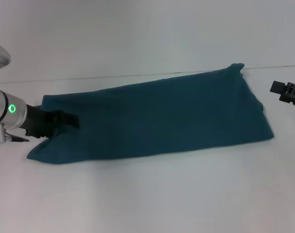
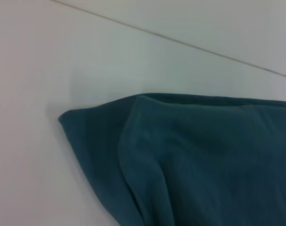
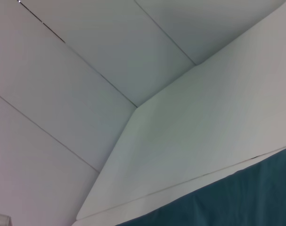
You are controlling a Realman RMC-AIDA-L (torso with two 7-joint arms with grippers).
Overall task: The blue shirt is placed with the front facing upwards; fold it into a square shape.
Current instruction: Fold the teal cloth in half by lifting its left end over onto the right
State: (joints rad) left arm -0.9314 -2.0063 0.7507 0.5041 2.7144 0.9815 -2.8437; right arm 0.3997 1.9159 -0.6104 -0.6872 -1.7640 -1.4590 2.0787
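The blue shirt (image 1: 157, 116) lies on the white table (image 1: 147, 194) as one long, narrow band running from the near left to the far right, with no print showing. My left gripper (image 1: 72, 119) rests low over the band's left end, reaching in from the left. The left wrist view shows a doubled corner of the shirt (image 2: 204, 160) with one layer lying over another. My right gripper (image 1: 283, 90) hovers at the far right, apart from the shirt's right end. An edge of the shirt (image 3: 237, 202) shows in the right wrist view.
A seam in the table top runs just behind the shirt. In the right wrist view a table corner (image 3: 133, 107) shows, with white panels (image 3: 62, 94) beyond it.
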